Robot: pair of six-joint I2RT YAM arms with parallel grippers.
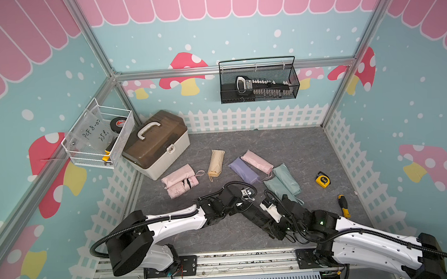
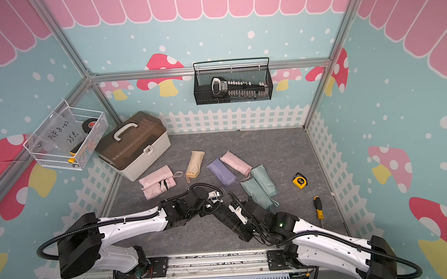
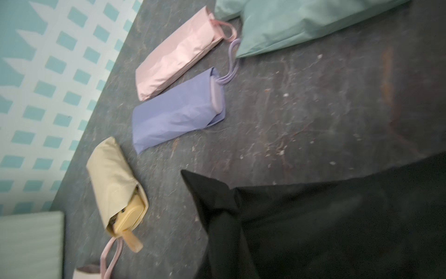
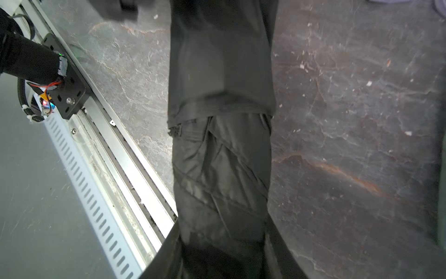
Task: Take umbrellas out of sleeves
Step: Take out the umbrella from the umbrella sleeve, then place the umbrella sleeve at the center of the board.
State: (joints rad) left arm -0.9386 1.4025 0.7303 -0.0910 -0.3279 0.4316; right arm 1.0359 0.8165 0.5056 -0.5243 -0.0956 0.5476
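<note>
black umbrella (image 4: 222, 181) half out of black sleeve (image 4: 222, 60) — left gripper (image 1: 241, 207) tight on sleeve, right gripper (image 1: 273, 228) tight on umbrella, lower centre in both top views

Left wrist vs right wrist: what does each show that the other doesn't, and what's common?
Only left wrist, clearly: the beige sleeve, lilac sleeve and pink sleeve, each filled, with a handle showing at the beige and lilac mouths, plus a mint sleeve. Right wrist catches edge slivers at most.
Only right wrist: the black umbrella, its pleated fabric partly out of the black sleeve, and the base rail.
Both: the black sleeve and the grey tabletop.
</note>
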